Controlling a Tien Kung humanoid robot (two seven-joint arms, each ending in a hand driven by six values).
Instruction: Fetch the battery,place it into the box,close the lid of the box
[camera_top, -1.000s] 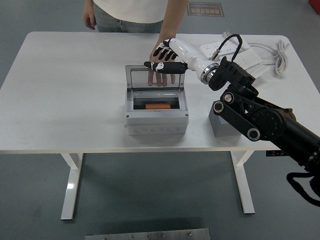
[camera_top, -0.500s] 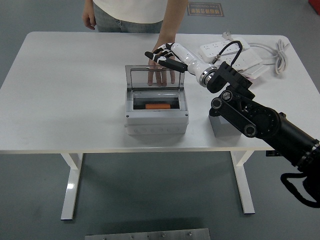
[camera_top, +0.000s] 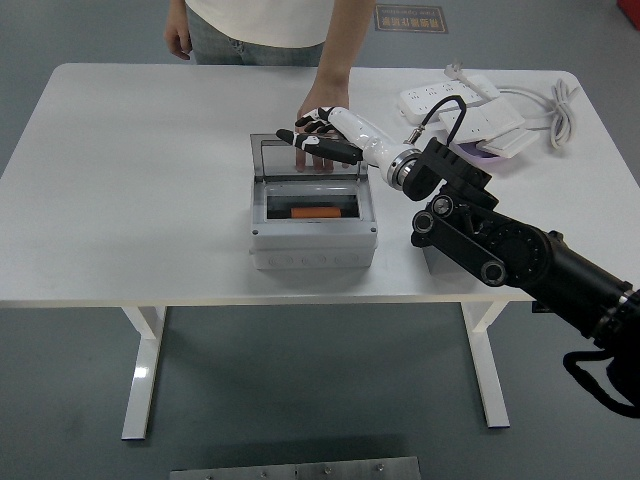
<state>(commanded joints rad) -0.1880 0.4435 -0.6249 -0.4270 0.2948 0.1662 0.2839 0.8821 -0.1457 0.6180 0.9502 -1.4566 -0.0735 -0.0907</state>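
A grey box stands mid-table with its clear lid raised nearly upright at the back. An orange battery lies inside the box. My right hand reaches in from the right, fingers spread, resting on the lid's top edge and holding nothing. A person's hand rests on the table just behind the lid, partly hidden by my hand. My left arm is out of view.
A person stands at the table's far side. White power strips and a cable lie at the back right. A grey block sits right of the box, mostly hidden by my forearm.
My right hand has dropped lower and come forward onto the lid's top edge. The lid has begun to tip forward; the box and the battery have not visibly moved.
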